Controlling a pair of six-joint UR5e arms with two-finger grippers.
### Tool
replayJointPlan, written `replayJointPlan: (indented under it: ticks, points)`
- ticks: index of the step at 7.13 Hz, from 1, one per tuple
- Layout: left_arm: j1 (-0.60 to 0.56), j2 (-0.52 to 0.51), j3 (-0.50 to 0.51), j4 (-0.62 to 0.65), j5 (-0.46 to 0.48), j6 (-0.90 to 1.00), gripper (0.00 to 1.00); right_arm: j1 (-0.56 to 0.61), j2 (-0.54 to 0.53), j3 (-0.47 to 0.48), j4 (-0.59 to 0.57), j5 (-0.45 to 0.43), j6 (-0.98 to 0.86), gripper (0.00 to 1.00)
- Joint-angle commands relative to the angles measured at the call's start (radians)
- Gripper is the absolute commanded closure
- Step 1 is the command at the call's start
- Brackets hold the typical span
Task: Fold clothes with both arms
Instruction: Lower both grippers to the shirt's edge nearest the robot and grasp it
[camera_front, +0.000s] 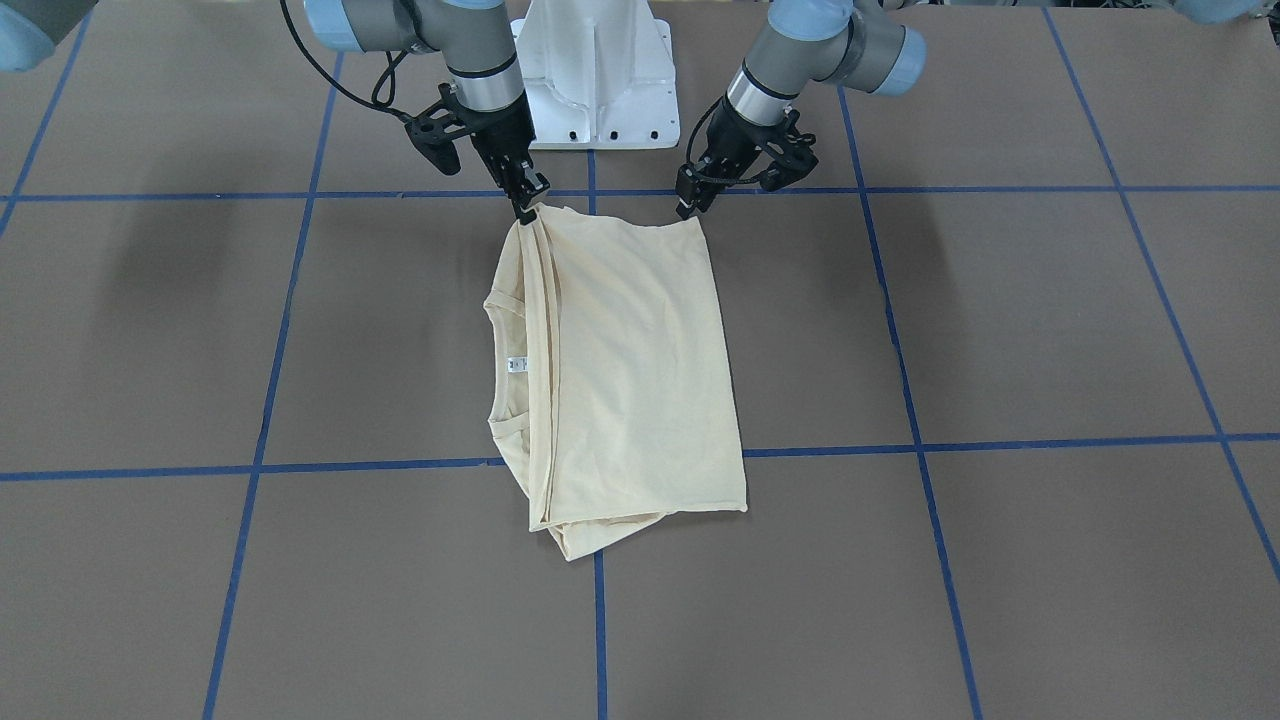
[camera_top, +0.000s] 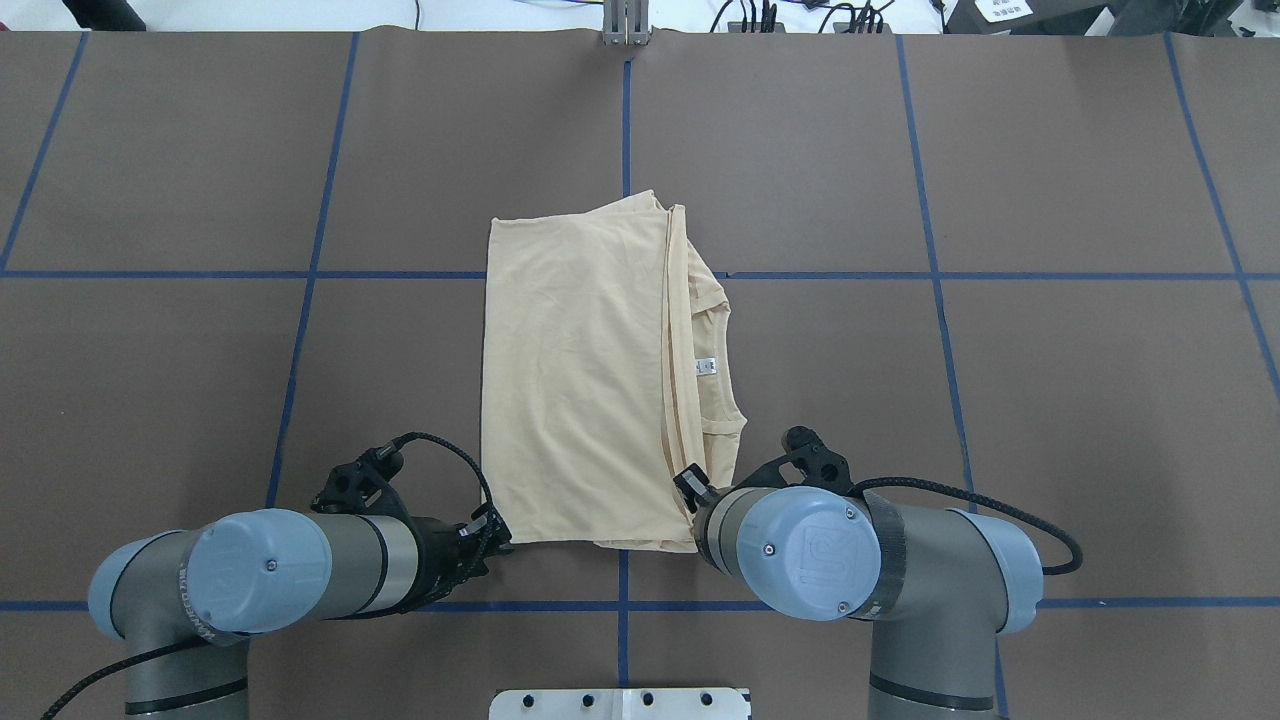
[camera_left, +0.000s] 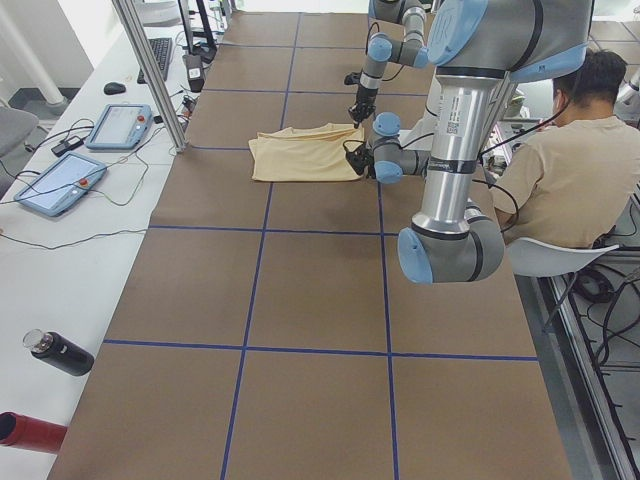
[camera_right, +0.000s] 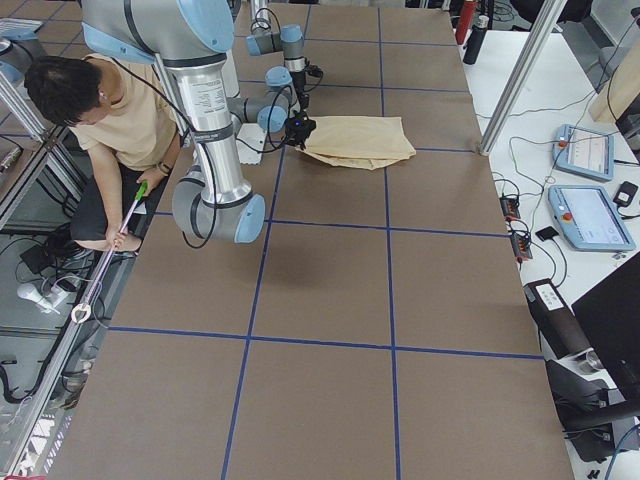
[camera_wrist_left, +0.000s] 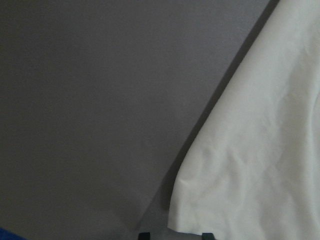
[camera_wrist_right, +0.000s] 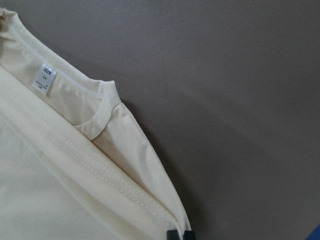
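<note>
The desk (camera_front: 1000, 330) is covered with a brown sheet, which is divided into large squares by blue tape lines (camera_front: 915, 420). A white pedestal (camera_front: 600, 80) is seen at the robot's edge. Along the far side, a white bench is seen with two control tablets (camera_left: 120, 125) and a dark bottle (camera_left: 60, 353). A seated person (camera_left: 575, 170) is seen behind the robot.

The T-shirt (camera_front: 630, 370) is laid folded near the middle of the desk, close to the robot. Its neckline and small white label (camera_front: 516, 364) are shown on the robot's right side, and the plain folded panel on its left.

Both arms are bent low over the shirt's near edge. The right arm (camera_top: 830, 550) is pointed steeply downward, and the right tool (camera_front: 527, 205) is closed tightly on the near right corner, where the fabric is drawn up slightly. The left arm (camera_top: 300, 570) is angled toward the near left corner. The left tool (camera_front: 688, 208) is held narrowly apart there: in the wrist view its fingertips (camera_wrist_left: 145, 235) are seen on either side of the corner, which is lying flat and is not pinched.
</note>
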Motion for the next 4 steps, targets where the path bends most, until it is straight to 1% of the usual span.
replayJointPlan:
  ticks: [1,3,4]
  points:
    - [-0.009,-0.005,0.005,0.000,0.003,0.004,0.58,0.002,0.001,0.001,-0.003,0.000,0.000,1.00]
    - [-0.015,-0.005,0.014,0.000,0.003,0.010,0.58,0.000,0.001,0.001,-0.003,0.000,0.000,1.00]
    - [-0.014,-0.007,0.019,0.000,0.002,0.006,0.62,0.002,-0.001,0.001,-0.003,0.000,0.000,1.00]
